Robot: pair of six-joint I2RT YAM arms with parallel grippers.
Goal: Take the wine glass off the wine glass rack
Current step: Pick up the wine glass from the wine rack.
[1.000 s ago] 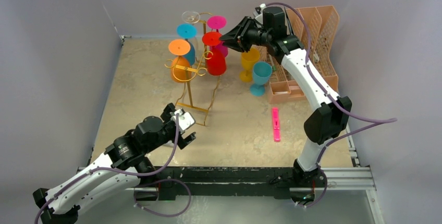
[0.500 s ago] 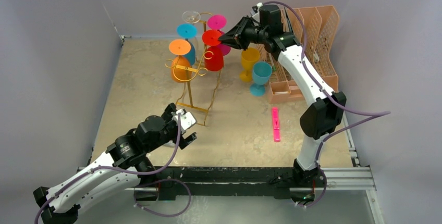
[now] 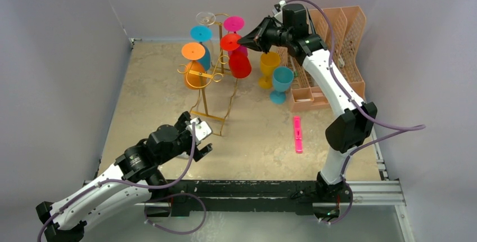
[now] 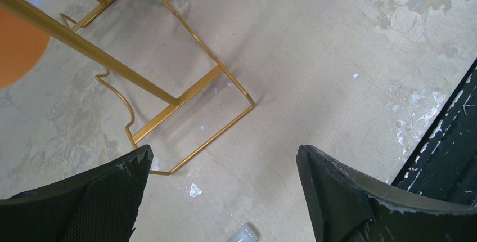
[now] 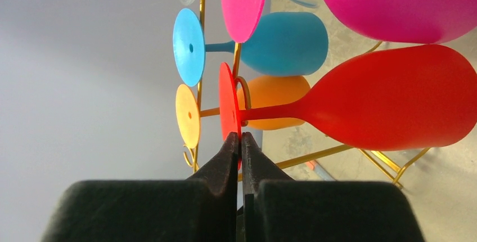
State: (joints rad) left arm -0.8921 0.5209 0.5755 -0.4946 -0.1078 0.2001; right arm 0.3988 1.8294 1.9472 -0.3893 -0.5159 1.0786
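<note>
Red wine glass (image 3: 240, 65) hangs bowl-down on rack (image 3: 205, 104) right side, stem approx. vertical. R gripper (image 3: 243, 41) pinched on its foot rim, from rack's right. L gripper (image 4: 223, 155) agape near rack base, farther off.

Table (image 3: 259, 135): beige, mottled surface with pale worn patches. Rack (image 3: 203, 104): stands left of centre on rectangular wire base. Yellow glass (image 3: 268, 68), teal glass (image 3: 280, 83): upright, just beside each other, between rack and organiser. Peach organiser (image 3: 332, 56): far right corner. Pink stick (image 3: 297, 134): lies flat, right of centre, apart from rest.
</note>
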